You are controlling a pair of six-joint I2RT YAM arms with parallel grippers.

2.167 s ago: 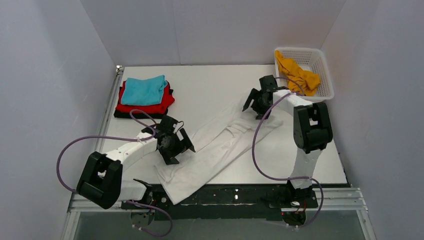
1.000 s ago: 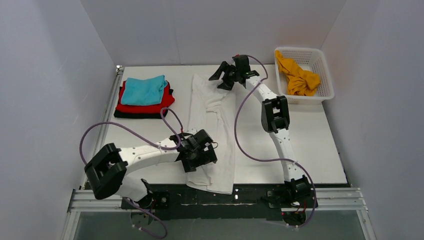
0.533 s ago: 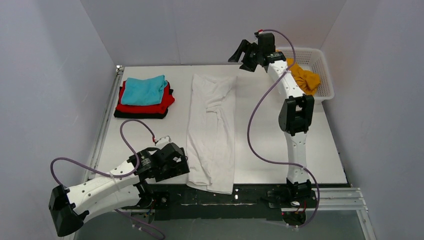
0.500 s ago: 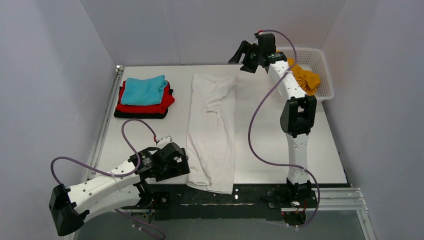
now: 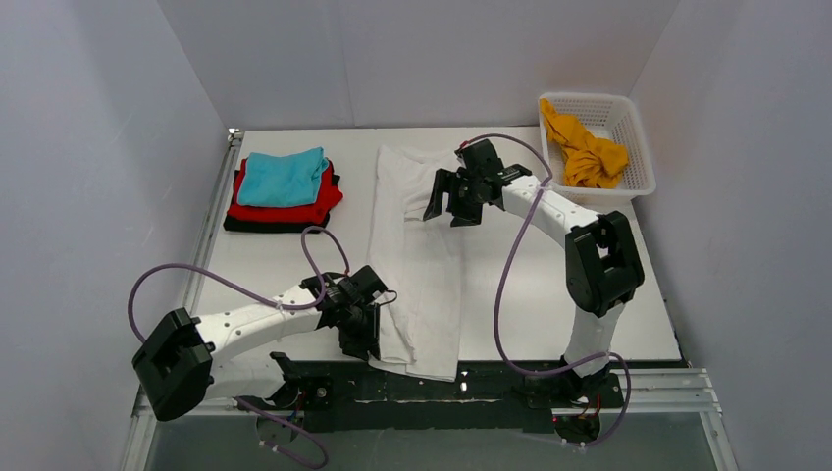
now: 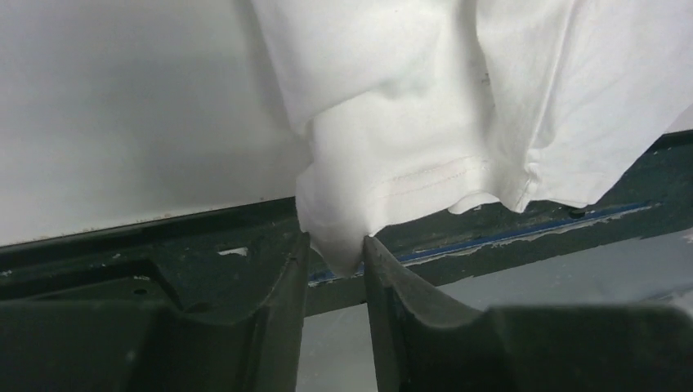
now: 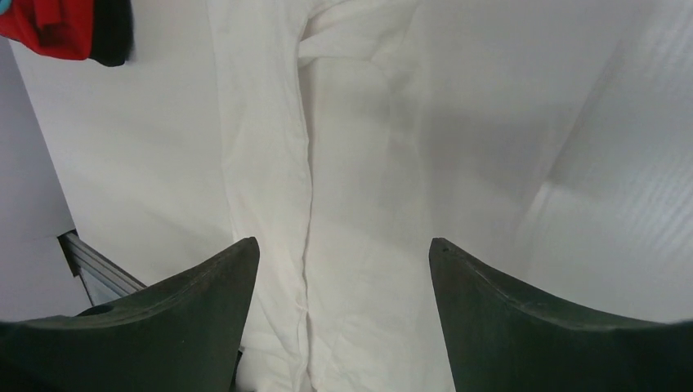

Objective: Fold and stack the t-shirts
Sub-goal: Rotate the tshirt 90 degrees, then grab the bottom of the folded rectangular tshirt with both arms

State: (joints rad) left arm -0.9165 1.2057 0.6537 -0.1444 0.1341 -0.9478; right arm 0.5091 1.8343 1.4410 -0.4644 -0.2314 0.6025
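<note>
A large white t-shirt (image 5: 422, 285) lies as a long narrow strip from the far middle of the table to its near edge. My left gripper (image 5: 371, 339) is at the strip's near left corner. In the left wrist view it (image 6: 337, 253) is shut on a bunched corner of the white t-shirt (image 6: 425, 98). My right gripper (image 5: 449, 208) hangs open above the strip's far end. In the right wrist view its open fingers (image 7: 342, 245) stand apart over the white t-shirt (image 7: 351, 147), with nothing between them. A folded teal t-shirt (image 5: 283, 177) tops a red one (image 5: 324, 203) and a black one (image 5: 245, 225) at the far left.
A white lattice basket (image 5: 628, 147) at the far right corner holds a crumpled orange-yellow t-shirt (image 5: 586, 147). The dark frame rail (image 5: 510, 383) runs along the near table edge, and the shirt's hem hangs over it. Grey walls close in the sides and the back.
My left gripper has swung right to the shirt's near left corner and closed on it. My right arm has come down from the back wall to above the shirt's far end, still open.
</note>
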